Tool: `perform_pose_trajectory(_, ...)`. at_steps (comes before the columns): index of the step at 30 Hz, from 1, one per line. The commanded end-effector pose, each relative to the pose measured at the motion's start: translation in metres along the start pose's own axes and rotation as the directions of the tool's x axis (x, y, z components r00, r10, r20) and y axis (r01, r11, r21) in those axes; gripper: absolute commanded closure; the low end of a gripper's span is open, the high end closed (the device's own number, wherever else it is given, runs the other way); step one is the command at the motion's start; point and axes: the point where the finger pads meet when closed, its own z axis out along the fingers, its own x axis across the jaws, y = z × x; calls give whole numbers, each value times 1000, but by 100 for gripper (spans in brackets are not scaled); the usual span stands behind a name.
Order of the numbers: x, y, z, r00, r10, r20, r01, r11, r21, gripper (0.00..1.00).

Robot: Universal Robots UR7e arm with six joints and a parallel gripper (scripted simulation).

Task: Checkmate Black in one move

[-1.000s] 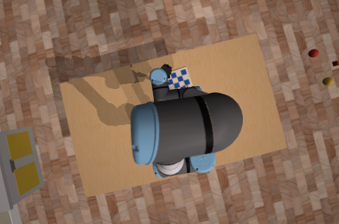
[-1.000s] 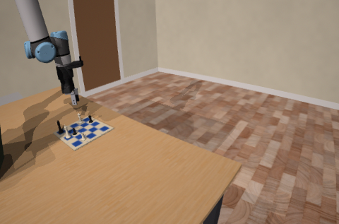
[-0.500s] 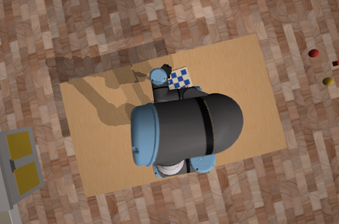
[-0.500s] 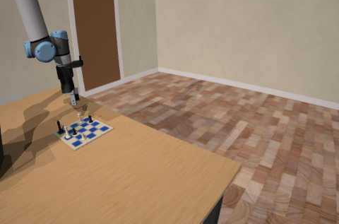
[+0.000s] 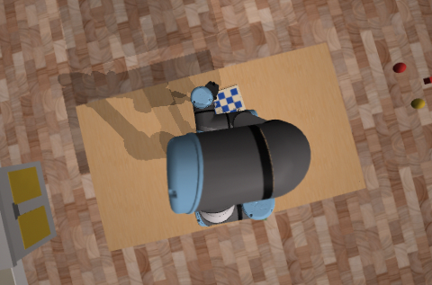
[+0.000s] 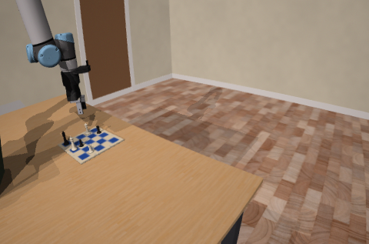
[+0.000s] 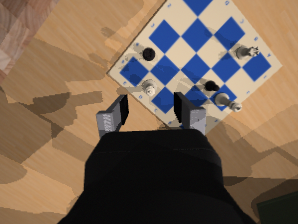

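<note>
Looking down from the top view, you see the arm (image 5: 238, 165) covering the middle of the table (image 5: 315, 96). Most of the board (image 5: 229, 100) shows past the wrist, and you cannot see any pieces or the gripper from here.

Turning to the exterior view, you have the gripper (image 6: 80, 108) hanging above the far edge of the board (image 6: 101, 147), well clear of the pieces. The board lies flat on the table (image 6: 154, 182), toward its far left part. On it you can make out a tall black piece (image 6: 64, 137) at the left corner, a white piece (image 6: 71, 143) just beside it, a small black piece (image 6: 81, 143) next to that, a small white piece (image 6: 91, 148) nearer you, and a white piece (image 6: 87, 128) and a black pawn (image 6: 98, 129) at the far side. All stand upright. A brown door (image 6: 104, 32) is behind the arm.

Through the wrist view, you look straight down past the gripper (image 7: 150, 114), whose fingers are spread to their widest with nothing between them. A white pawn (image 7: 148, 87) stands on the board's edge row just ahead of the gap between the fingers, far below them. A black pawn (image 7: 148, 52) sits beyond it, near the corner. To the right you have a black pawn (image 7: 211, 86), a tall white piece (image 7: 229, 102) and another white piece (image 7: 245, 51).
</note>
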Motion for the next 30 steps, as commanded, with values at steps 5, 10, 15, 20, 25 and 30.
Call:
perform_pose_trajectory(5, 0, 0, -22, 1000, 0, 1, 0, 1000, 2, 0)
perform_pose_trajectory(10, 0, 0, -34, 1000, 0, 1, 0, 1000, 2, 0)
perform_pose_trajectory(15, 0, 0, -52, 1000, 0, 1, 0, 1000, 2, 0)
perform_pose_trajectory(20, 0, 0, -62, 1000, 0, 1, 0, 1000, 2, 0)
perform_pose_trajectory(25, 0, 0, -63, 1000, 0, 1, 0, 1000, 2, 0)
perform_pose_trajectory(30, 0, 0, -63, 1000, 0, 1, 0, 1000, 2, 0)
